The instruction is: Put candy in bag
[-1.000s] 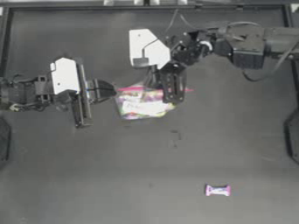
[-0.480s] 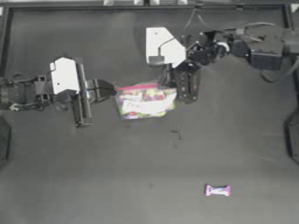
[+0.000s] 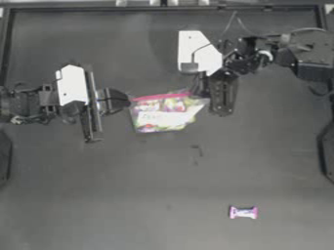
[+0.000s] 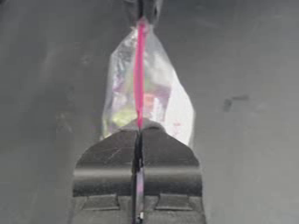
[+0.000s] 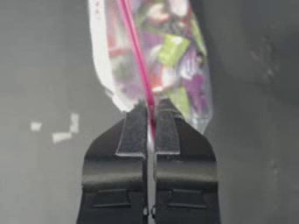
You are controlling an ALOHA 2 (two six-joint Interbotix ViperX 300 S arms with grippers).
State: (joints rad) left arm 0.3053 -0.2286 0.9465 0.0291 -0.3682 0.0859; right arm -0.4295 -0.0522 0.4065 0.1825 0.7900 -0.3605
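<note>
Top view: the bag [image 3: 164,112] hangs stretched between the two arms above the middle of the dark table [image 3: 98,195], its pink-red seal strip running from one gripper to the other. The left gripper [image 3: 117,99] reaches in from the left side and pinches the strip's left end. The right gripper [image 3: 203,97] comes from the upper right and pinches the strip's right end.

Left wrist view: the left gripper [image 4: 139,131] has its jaws pressed together on the seal strip, with the bag [image 4: 158,94] extending away from it; yellow and green contents show through the plastic. At the far end of the strip a second dark gripper holds it.

Right wrist view: the right gripper [image 5: 149,109] is likewise closed on the strip, the bag [image 5: 175,52] beyond it showing green, white and purple pieces.

The candy [image 3: 243,212] lies alone on the table near the lower right, well apart from the bag and both grippers.
</note>
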